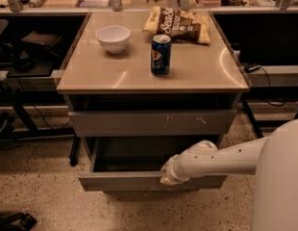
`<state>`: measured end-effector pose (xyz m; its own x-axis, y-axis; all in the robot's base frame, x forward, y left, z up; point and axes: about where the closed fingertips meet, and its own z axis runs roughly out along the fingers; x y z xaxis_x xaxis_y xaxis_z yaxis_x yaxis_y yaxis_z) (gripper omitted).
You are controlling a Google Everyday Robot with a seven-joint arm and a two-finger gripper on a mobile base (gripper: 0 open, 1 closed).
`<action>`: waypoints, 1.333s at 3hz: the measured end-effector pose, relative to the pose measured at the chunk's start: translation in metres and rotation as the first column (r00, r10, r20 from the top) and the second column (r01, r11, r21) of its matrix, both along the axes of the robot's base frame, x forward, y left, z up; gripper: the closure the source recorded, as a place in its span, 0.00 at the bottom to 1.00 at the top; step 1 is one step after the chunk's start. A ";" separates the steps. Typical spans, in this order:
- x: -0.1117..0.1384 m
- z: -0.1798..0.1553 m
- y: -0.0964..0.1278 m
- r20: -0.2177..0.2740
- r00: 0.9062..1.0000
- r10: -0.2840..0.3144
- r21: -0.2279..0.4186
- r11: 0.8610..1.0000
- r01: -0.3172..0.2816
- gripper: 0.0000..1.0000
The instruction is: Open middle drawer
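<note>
The middle drawer (125,182) stands pulled out from the cabinet under the desk (91,76). Its plain grey front sits low and forward of the rest, and the dark inside is open to view from above. Right above it is the taller drawer front (139,123) with pale scratch flecks, set further back and flush with the cabinet.

On the left of the desk top sits a white bowl (113,37), upright. Near the middle stands a blue soda can (161,55), upright and well apart from the bowl. Just behind the can, toward the far edge, a chip bag (180,24) lies flat.

Down at the drawer, right of the middle of its front, the pincer (167,178) rests at the top edge of the panel, touching or just over the rim. From where I stand I cannot tell whether it is apart or clamped on the panel. The white arm (226,159) runs from it to the right, nearly level, to the robot's rounded white body (281,182) at the right edge. Speckled floor (43,196) spreads under it all.
</note>
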<state>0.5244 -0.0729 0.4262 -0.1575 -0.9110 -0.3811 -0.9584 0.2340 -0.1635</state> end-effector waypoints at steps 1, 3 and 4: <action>-0.004 -0.001 0.000 0.001 1.000 0.011 0.007 1.000 -0.011 1.00; -0.013 0.002 0.000 0.020 0.999 0.036 0.013 0.999 -0.037 1.00; -0.023 0.001 -0.004 0.027 0.999 0.037 0.017 0.999 -0.038 1.00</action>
